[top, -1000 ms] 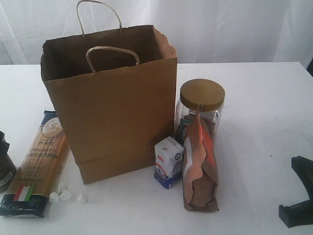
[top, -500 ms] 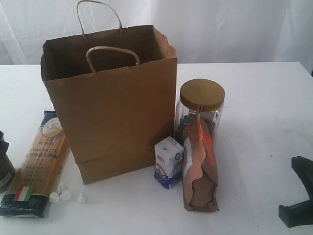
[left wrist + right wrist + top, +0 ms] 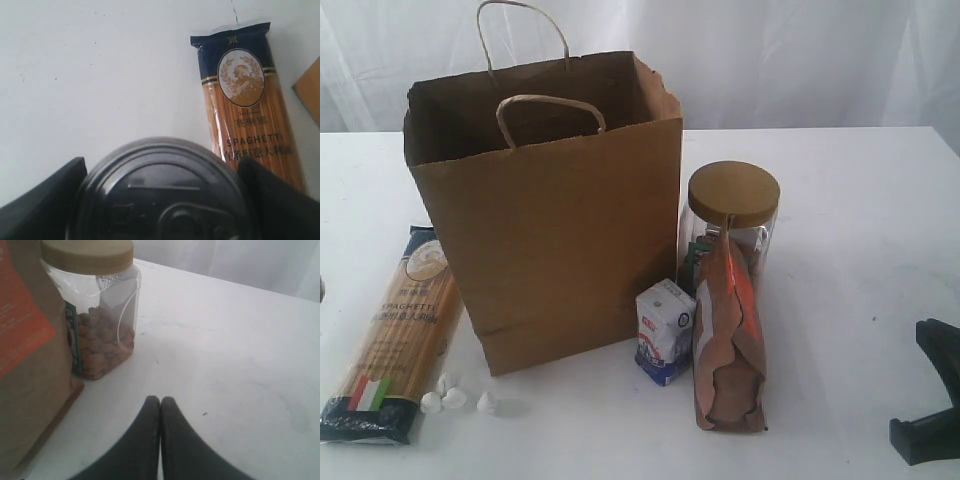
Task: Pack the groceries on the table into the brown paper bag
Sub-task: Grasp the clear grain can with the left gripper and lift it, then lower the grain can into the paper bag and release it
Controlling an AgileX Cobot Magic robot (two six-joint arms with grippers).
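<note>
The brown paper bag (image 3: pixel 560 230) stands upright and open-mouthed on the white table (image 3: pixel 840 220), left of centre in the exterior view; it is plain kraft paper, creased at the rim, with two twisted loop handles, one raised at the back and one rising from the front rim. At 8 o'clock from the bag lies the spaghetti packet (image 3: pixel 395 335), flat, just beside the bag's base; it has dark blue ends, a gold medallion, a clear middle full of pale orange pasta and a small green-white-red stripe near its closer end. At 7 o'clock, near that end, sit a few small white lumps (image 3: pixel 455 398). At 3 o'clock stands the gold-lidded jar (image 3: pixel 732 225), clear-walled and part filled with brown pieces; the brown pouch (image 3: pixel 725 340), crumpled with an orange patch, stands against its front at 4 o'clock; the white-blue carton (image 3: pixel 665 330) is at 5 o'clock, between bag and pouch. The left gripper (image 3: pixel 160 162) shows only in its wrist view; its black fingers (image 3: pixel 45 200) stand wide, pressed to either side of the dark jar (image 3: pixel 160 200), whose glossy round lid fills the gap. The right gripper (image 3: pixel 932 400) rests at 4 o'clock by the table's edge, jaws together, holding nothing.
</note>
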